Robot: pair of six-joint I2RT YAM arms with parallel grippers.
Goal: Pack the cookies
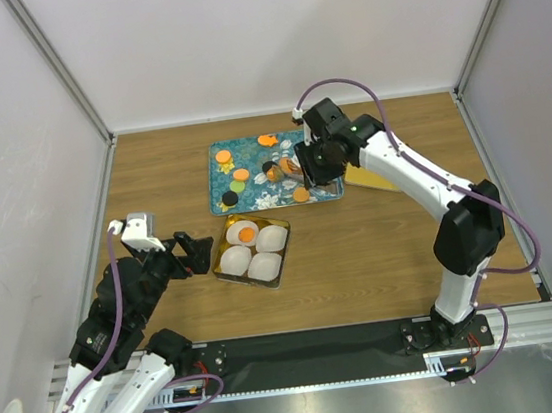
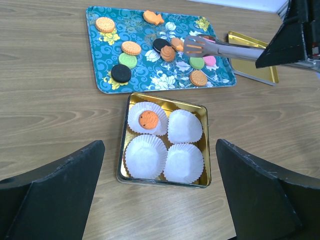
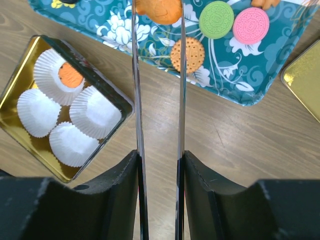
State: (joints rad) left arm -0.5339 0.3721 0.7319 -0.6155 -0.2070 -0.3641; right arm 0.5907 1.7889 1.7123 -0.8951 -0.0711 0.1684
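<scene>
Several cookies, orange, green, pink and dark brown, lie on the teal flowered tray (image 1: 250,154). One orange cookie (image 2: 148,120) sits in a paper cup in the gold tin (image 2: 122,160). My right gripper (image 1: 313,162) is shut on metal tongs (image 2: 220,49), whose two arms (image 3: 136,100) stand apart. An orange cookie (image 3: 160,10) lies between the arms near their tips on the tray; I cannot tell whether it is gripped. A green cookie (image 3: 216,19) and a pink cookie (image 3: 250,25) lie beside it. My left gripper (image 2: 160,200) is open and empty, just left of the tin.
The tin holds several white paper cups, three of them empty (image 2: 145,156). A gold lid (image 1: 371,177) lies on the wooden table right of the tray. Grey walls close in the table on three sides.
</scene>
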